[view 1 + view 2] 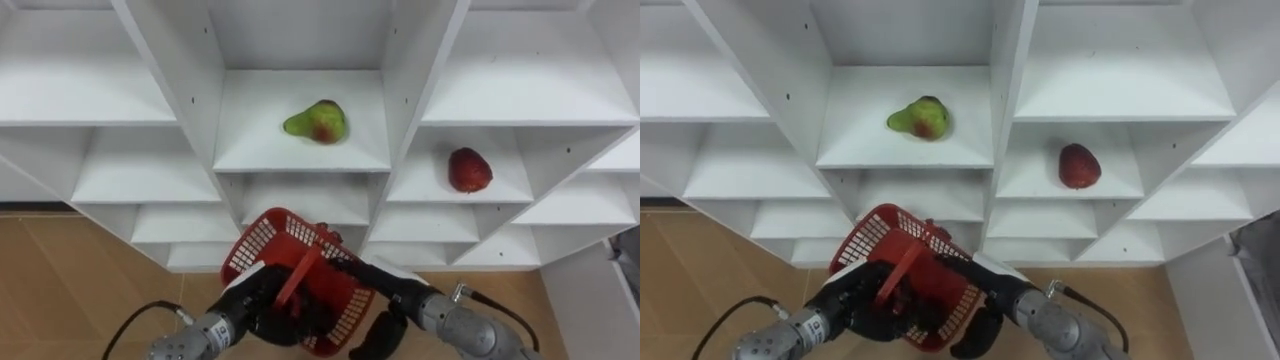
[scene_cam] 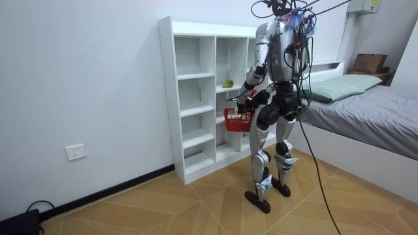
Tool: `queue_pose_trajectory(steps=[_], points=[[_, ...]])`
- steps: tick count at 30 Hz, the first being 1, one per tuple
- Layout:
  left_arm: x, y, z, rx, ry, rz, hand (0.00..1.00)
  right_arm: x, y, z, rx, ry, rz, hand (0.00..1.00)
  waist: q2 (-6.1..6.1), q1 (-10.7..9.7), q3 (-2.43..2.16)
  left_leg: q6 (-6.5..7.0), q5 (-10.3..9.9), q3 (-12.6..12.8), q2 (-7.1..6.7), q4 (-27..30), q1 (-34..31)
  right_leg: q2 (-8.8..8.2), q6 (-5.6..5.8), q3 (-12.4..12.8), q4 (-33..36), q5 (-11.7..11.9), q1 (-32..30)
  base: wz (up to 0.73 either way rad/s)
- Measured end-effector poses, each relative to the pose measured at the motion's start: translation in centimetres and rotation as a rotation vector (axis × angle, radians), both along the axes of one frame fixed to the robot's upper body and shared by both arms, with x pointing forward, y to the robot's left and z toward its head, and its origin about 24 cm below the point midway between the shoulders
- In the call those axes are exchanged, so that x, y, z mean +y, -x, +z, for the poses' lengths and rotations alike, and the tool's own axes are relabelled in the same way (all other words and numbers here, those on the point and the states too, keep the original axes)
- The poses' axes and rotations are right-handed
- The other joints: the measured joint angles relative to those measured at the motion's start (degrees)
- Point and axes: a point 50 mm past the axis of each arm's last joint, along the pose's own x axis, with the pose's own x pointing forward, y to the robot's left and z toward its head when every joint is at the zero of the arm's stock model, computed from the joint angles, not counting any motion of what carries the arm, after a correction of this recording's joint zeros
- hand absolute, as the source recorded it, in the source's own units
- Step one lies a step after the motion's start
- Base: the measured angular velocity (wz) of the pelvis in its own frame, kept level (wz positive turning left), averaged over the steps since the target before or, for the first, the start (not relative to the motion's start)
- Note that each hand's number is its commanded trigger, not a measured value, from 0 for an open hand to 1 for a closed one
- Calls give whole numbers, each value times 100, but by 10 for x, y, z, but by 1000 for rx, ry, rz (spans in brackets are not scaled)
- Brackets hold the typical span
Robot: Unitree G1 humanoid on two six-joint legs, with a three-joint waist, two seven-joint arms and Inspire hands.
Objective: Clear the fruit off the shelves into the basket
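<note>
A green pear with a red blush (image 1: pixel 316 121) lies on the middle shelf straight ahead. One column to the right and a shelf lower lies a red fruit (image 1: pixel 469 169). Below them I hold a red mesh basket (image 1: pixel 262 238) tilted in front of my waist. My left hand (image 1: pixel 255 300) is curled round the basket's handle (image 1: pixel 300 275). My right hand (image 1: pixel 392 288) lies along the basket's right rim with its fingers stretched out. What shows of the basket's inside is bare mesh. The room view has me standing upright close to the shelf unit, basket (image 2: pixel 237 119) between my hands.
The white shelf unit (image 1: pixel 400 70) has four columns of open compartments with thin dividers. Wooden floor (image 1: pixel 60 290) lies below it. A bed (image 2: pixel 372 111) stands at the room view's right, behind me, and a wall socket (image 2: pixel 76 152) sits low on the wall.
</note>
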Motion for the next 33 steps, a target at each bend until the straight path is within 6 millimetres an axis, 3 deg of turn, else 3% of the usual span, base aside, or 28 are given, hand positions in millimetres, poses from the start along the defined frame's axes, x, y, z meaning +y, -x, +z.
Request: queue_pose_trajectory(steps=[11, 18, 28, 33], points=[[19, 19, -14, 76, -73, 48, 100, -3, 4, 15, -32, -13, 51, 0, -70, 112, 0, -1, -1, -9, -6, -197, 366, 19, 12, -11, -206, 6, 373, 0], [32, 29, -17, 98, -88, 126, 100, -2, 2, 40, -129, -76, 30, 0, -87, 125, 0, -2, -2, -5, -7, -210, 449, 20, 14, -2, -210, 4, 447, 0], [37, 44, -26, 157, -98, 153, 100, 2, 0, 61, -219, -120, 22, 0, -122, 124, 5, -4, -3, -55, -8, -231, 605, 42, 29, -7, -302, 24, 672, 2], [46, 54, -30, 176, -111, 221, 100, -2, -6, 84, -354, -158, -18, 0, -185, 114, -8, -7, -1, -76, -12, -273, 659, 48, 29, -19, -319, 24, 729, 0]])
